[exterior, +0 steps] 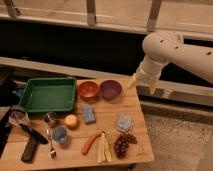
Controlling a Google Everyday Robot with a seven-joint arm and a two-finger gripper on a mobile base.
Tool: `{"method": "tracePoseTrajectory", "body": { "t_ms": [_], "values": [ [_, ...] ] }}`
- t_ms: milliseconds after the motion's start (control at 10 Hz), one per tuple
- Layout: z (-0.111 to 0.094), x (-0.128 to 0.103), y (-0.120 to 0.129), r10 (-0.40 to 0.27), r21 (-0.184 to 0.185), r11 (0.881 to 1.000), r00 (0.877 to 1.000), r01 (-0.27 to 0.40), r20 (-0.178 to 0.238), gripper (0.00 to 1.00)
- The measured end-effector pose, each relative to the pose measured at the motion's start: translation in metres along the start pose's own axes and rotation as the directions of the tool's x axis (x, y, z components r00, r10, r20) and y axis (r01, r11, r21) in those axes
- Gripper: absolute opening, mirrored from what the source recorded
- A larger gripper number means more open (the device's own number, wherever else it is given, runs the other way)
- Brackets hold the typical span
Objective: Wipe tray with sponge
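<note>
A green tray [47,95] sits on the wooden table at the back left. A blue sponge [89,115] lies flat on the table, in front of the bowls and right of the tray. My gripper [142,83] hangs from the white arm [170,50] above the table's back right corner, right of the purple bowl and well away from both sponge and tray. It holds nothing that I can see.
An orange bowl [88,90] and a purple bowl [110,89] stand behind the sponge. An orange fruit [71,121], blue cup [60,134], metal cup [49,119], utensils [25,132], carrot [91,143], banana [103,147], grapes [124,143] and a blue cloth [124,122] crowd the front.
</note>
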Motion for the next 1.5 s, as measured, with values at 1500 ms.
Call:
{"method": "tracePoseTrajectory", "body": {
  "t_ms": [1500],
  "values": [
    [0.007, 0.000, 0.054, -0.160, 0.046, 0.986, 0.986, 0.158, 0.037, 0.71]
  ]
}}
